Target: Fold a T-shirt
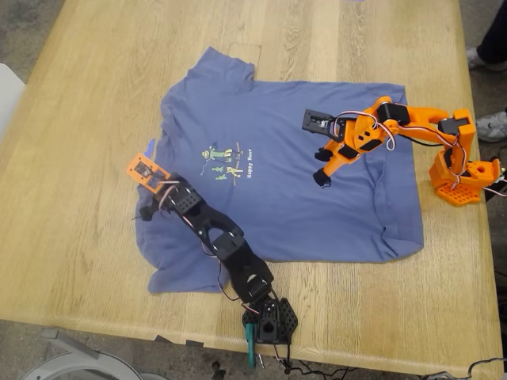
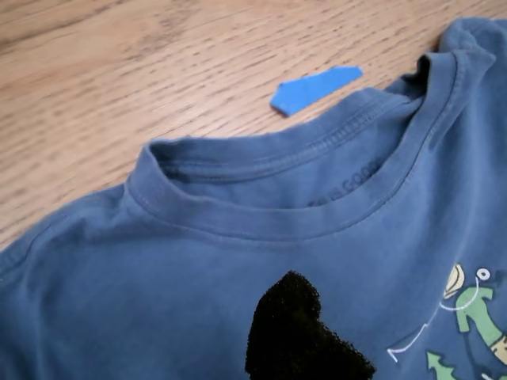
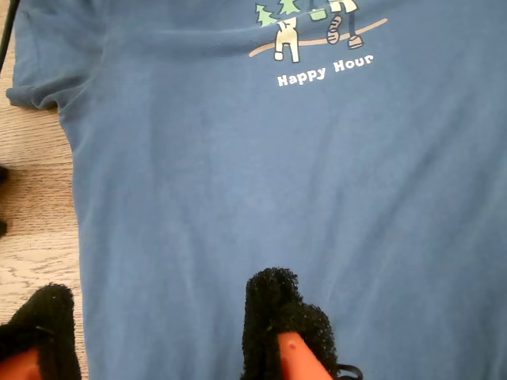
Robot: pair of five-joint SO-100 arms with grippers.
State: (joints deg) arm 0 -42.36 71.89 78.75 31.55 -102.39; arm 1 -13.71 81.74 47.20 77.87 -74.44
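We see a slate-blue T-shirt (image 1: 301, 206) with a green-yellow cartoon print (image 1: 222, 161) and white lettering (image 3: 325, 71), a bright blue tape strip (image 2: 315, 89), pale wood-grain table (image 1: 71, 158), one orange arm (image 1: 412, 131), one black arm (image 1: 222, 241).

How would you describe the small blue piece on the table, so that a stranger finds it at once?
Start at the wooden table and find the T-shirt spread on it. Go to the shirt's neck opening: the tape strip lies on bare wood just beside the collar. It is brighter blue than the shirt, flat and tiny.
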